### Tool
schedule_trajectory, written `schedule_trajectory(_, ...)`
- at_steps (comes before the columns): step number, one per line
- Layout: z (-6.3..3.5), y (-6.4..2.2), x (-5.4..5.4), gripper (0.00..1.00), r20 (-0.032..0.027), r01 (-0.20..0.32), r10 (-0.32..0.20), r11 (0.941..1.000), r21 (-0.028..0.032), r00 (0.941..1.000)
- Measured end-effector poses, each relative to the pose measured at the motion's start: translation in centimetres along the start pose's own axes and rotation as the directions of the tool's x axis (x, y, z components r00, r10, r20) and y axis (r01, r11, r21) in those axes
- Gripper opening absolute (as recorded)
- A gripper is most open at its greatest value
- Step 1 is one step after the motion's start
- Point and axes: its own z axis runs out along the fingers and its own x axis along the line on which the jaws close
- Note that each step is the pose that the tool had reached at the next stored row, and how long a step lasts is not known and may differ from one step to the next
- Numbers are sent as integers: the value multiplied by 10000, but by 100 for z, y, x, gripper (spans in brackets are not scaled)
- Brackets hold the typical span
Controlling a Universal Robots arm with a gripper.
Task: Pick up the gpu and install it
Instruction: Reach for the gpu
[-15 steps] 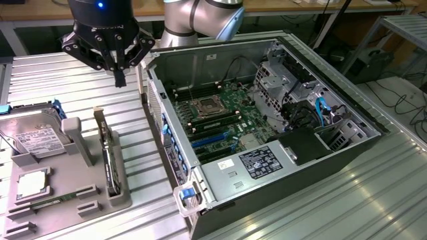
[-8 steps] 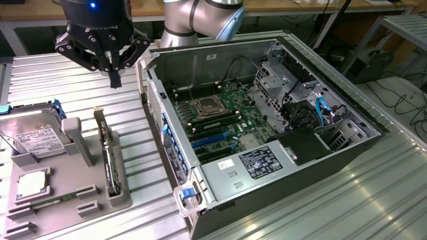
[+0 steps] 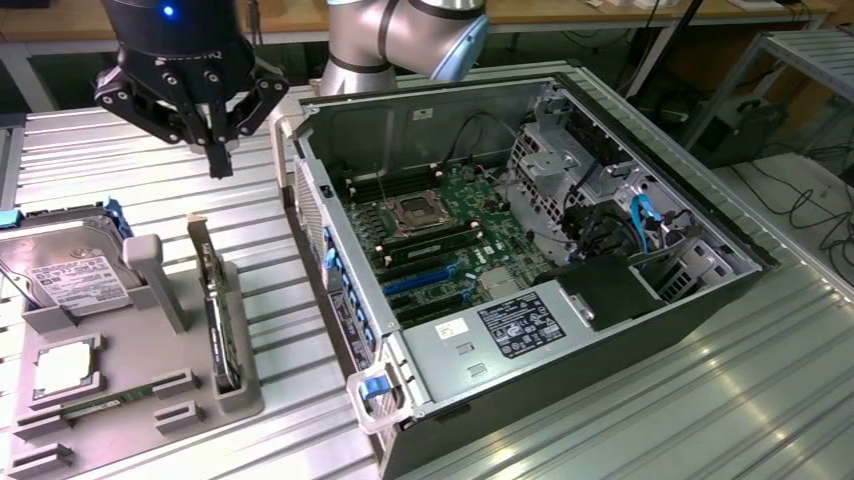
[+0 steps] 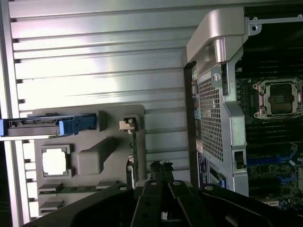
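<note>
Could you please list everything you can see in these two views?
computer case: one, black and silver, open, centre.
motherboard: one, green, inside the case.
tray: one, grey, at the exterior view's left.
gpu: one, black, on edge in the tray, case side.
hard drive: one, silver, white label, on the tray.
memory stick: one, green, in the tray.
table: one, silver, slatted, under everything.
arm: one, silver, behind the case.
tool: one, black, shut and empty, raised near the gpu.

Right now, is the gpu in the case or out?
Out: the gpu stands on edge in the gray tray, outside the case; the tool hangs above.
</note>
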Motion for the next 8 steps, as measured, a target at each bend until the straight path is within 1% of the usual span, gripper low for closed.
schedule_trajectory(8,-3,-10,109,11,1,0,0,10000,0,10000)
